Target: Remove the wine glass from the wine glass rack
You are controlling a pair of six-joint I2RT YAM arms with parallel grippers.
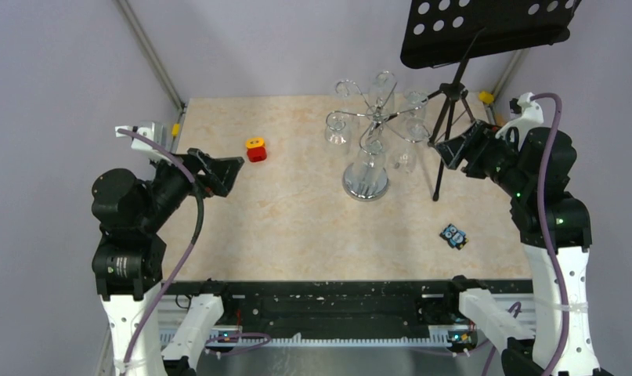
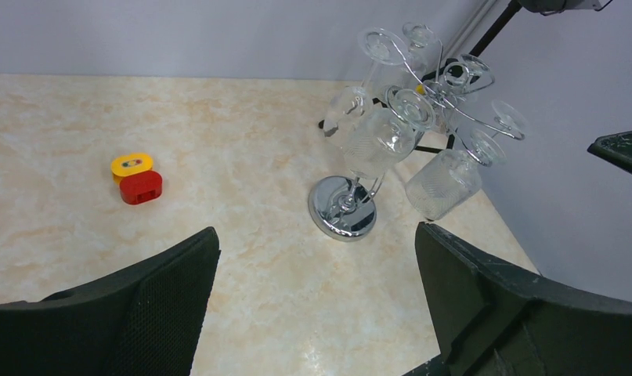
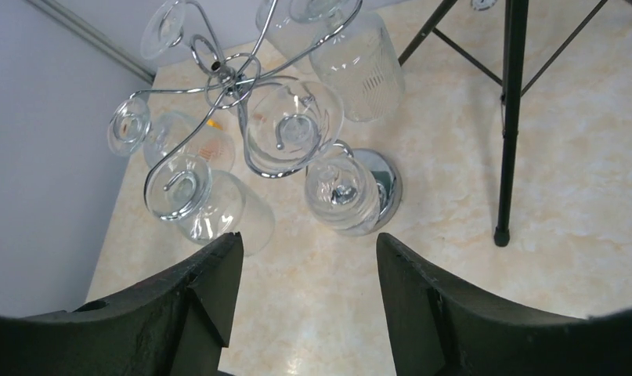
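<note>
The right gripper (image 3: pixel 306 251), partly open near the rack (image 3: pixel 232 77), should take the light, slippery, fragile glass (image 3: pixel 342 200) gently at its bowl.

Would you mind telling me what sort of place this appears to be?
Likely a robotics lab cell: a marble-look table walled by plain grey panels, with staged props, a wine glass rack and a music stand.

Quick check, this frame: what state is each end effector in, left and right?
Left end effector: open, holding nothing.
Right end effector: open, holding nothing.
</note>
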